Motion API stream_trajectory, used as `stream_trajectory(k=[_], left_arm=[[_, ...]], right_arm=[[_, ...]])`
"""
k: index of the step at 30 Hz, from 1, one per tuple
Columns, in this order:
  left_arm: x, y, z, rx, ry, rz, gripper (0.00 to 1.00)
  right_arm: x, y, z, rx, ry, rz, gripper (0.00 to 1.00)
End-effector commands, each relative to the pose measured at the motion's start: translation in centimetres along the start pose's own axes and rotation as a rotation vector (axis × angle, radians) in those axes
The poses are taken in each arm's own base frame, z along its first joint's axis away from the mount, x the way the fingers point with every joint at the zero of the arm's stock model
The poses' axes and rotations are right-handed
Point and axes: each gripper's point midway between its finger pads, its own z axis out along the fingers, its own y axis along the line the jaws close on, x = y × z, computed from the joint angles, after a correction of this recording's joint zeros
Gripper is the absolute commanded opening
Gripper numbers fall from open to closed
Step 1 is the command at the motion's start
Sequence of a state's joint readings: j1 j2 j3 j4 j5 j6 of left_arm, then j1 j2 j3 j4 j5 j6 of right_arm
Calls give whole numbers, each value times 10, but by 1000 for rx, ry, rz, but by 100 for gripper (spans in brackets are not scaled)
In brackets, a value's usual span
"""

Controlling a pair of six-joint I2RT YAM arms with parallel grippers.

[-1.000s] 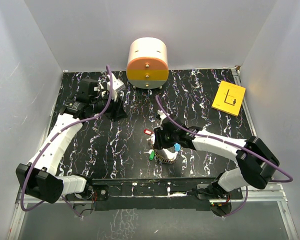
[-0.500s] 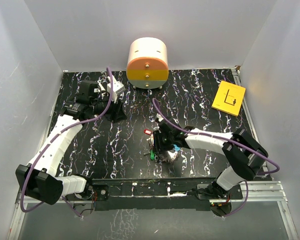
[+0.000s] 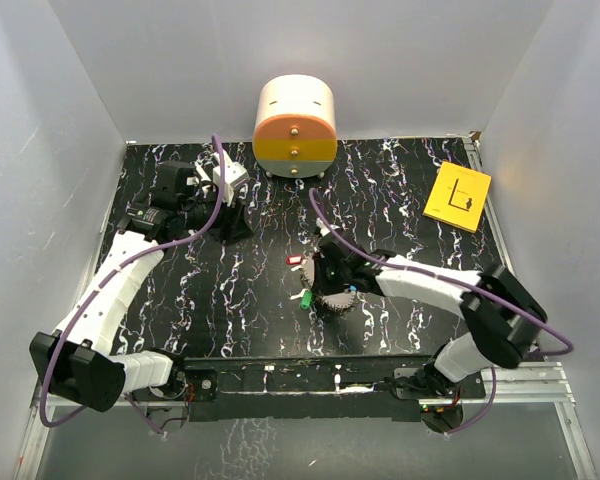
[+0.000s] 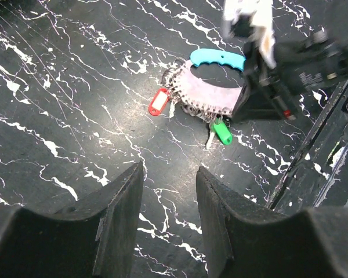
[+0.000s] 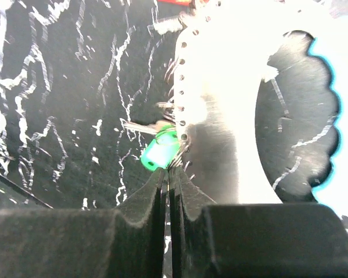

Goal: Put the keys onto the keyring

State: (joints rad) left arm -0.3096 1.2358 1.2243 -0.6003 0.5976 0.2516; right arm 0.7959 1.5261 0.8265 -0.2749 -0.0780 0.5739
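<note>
The keyring (image 3: 333, 303) is a crescent metal plate with holes along its rim and a blue curved grip (image 3: 352, 290). It lies flat at mid-table. A red key (image 3: 296, 260) and a green key (image 3: 305, 298) hang from its left rim. No separate blue-headed key shows. My right gripper (image 3: 316, 290) is shut at the plate's rim beside the green key (image 5: 159, 152), with a thin wire ring pinched between the fingertips (image 5: 164, 176). My left gripper (image 3: 225, 215) is open and empty, high at the far left. Its view shows the plate (image 4: 206, 95), red key (image 4: 158, 101) and green key (image 4: 223, 132).
An orange and cream drum (image 3: 295, 125) stands at the back middle. A yellow booklet (image 3: 458, 196) lies at the back right. White walls close in the black marbled table (image 3: 400, 190). A black rail (image 4: 336, 145) runs along the near edge.
My right gripper has shifted a little toward the back, and the keyring with the green and red keys moved with it. The left arm has hardly moved.
</note>
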Motion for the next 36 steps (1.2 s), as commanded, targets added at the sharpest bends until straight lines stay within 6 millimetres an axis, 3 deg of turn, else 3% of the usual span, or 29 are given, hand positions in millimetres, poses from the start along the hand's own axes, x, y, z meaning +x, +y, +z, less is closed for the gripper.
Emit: stream_trajectory(k=[1,5,15,23,27,28,29,32,33,36], left_arm=[[-7,-2,-7,-6,-37,26,40],[-6,-3,-4,1,-40,16,40],[-6,-5,-2,16,-51,-5,40],[-1,-6,1,24,-52,-9,40],[4,-6,3,29,-45,-6,40],[5,-6,4,30,-41,-6,40],[6,-5,4,30,-41,-4,40],[11,-5,7,31,-33,-6,40],[13,-4,7,33,-30,-6,40],[16,-3,10,33,-24,-6,41]], right_arm=[[-69,5,-55,7,-274,-16,8],[-87,-22,-85,84,-339,-18,8],[-103,-76,-114,238,-379,14,8],[-66,-100,-95,299,-246,69,8],[-48,-124,-100,411,-221,123,9],[-46,-129,-103,441,-228,138,19],[-46,-134,-108,474,-239,149,35],[-49,-142,-123,541,-272,159,64],[-54,-142,-128,548,-291,157,69],[-72,-121,-131,439,-330,84,68]])
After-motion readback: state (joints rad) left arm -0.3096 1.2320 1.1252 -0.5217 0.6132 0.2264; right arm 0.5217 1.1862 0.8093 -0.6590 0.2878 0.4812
